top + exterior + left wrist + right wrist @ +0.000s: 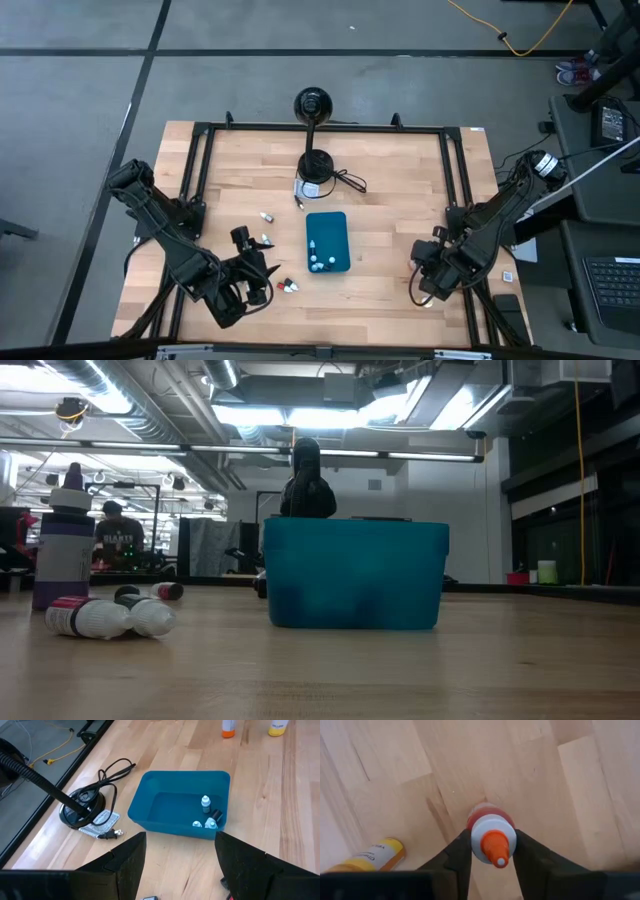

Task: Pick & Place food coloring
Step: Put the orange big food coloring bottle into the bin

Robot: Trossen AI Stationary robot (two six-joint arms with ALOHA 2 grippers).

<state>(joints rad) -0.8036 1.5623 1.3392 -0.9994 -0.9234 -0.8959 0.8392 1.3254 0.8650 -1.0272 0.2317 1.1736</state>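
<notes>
Several small food coloring bottles (205,804) lie in the teal tray (327,232) at the table's middle. Others lie loose on the wood left of it (266,216), (288,286), and show in the low view (100,618). My right gripper (491,837), near the table's right front (428,283), points down and is shut on an upright bottle with an orange cap (496,847). A yellow bottle (372,856) stands beside it. My left gripper (180,845) hangs open above the table, left of the tray (262,275), with nothing between its fingers. My right gripper pinches the orange-capped bottle between its two fingers, at the white shoulder (479,836) just below the cap. The fingers come from above, pointing down. The bottle stands upright, cap up; its bottom is hidden under its own body.
A black stand (315,165) with a coiled cord (107,775) sits behind the tray. A black frame rail (200,180) runs around the tabletop. A tall purple-and-white bottle (62,550) stands at the left in the low view. Bare wood lies between tray and right gripper.
</notes>
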